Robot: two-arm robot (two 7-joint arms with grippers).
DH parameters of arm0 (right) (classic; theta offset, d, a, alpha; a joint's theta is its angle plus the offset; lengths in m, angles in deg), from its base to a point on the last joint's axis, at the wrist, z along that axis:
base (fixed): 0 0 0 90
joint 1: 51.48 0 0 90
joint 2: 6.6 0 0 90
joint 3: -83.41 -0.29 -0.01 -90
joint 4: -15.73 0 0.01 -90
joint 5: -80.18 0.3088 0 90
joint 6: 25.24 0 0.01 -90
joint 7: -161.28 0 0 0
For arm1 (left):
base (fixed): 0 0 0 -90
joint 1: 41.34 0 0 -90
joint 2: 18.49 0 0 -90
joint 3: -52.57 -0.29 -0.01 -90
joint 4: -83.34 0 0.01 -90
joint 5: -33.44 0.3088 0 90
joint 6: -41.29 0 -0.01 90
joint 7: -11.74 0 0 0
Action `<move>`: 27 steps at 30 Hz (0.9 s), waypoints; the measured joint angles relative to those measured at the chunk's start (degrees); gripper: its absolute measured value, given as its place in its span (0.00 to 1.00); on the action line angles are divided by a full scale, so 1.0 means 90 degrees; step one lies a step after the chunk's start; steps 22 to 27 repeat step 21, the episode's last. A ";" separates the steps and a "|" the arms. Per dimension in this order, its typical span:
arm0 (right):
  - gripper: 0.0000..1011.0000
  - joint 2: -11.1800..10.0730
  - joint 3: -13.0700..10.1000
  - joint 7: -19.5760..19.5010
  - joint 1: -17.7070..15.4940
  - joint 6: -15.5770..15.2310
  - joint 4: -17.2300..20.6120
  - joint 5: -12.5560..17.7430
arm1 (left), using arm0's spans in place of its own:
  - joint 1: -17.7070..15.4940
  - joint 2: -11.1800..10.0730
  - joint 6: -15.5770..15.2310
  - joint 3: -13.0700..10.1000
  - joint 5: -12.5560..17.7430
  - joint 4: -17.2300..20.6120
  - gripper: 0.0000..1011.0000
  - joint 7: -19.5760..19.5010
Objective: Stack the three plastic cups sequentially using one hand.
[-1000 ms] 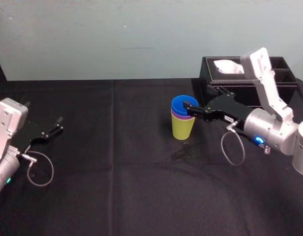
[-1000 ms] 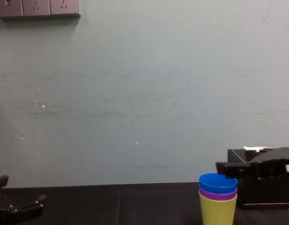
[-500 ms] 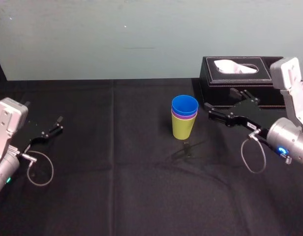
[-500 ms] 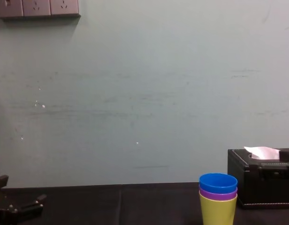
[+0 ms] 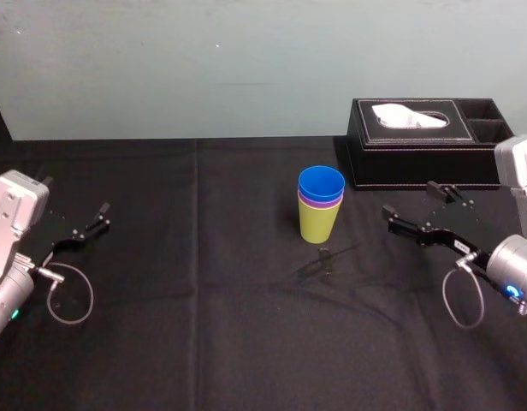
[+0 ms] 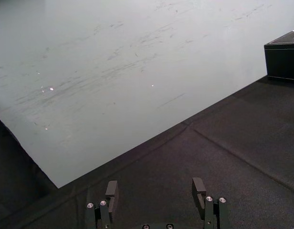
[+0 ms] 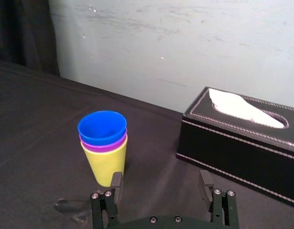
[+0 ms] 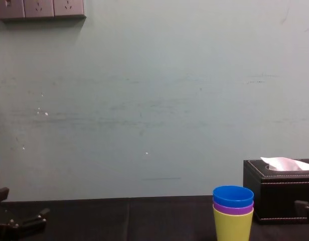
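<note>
Right gripper [image 5: 409, 199] spread wide, empty, apart from the cups.
It hangs over the black table [image 5: 204, 300], just in front of the tissue box [image 5: 417, 154]. To its left the blue cup [image 5: 322, 181] sits nested in the purple cup [image 5: 319, 202], itself inside the upright yellow-green cup [image 5: 318, 222]. The left gripper [image 6: 154, 188], fingers apart, is parked far left.
</note>
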 joint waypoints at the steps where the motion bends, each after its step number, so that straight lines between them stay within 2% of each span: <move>1: 0.99 0.0001 -0.0031 0.0002 -0.0032 0.0009 -0.0023 0.0018 | 0.0000 0.0000 0.0000 0.0000 0.0000 0.0000 1.00 0.0000; 27: 0.99 0.0010 -0.0020 0.0024 -0.0022 0.0004 -0.0034 0.0026 | 0.0000 0.0000 0.0000 0.0000 0.0000 0.0000 1.00 0.0000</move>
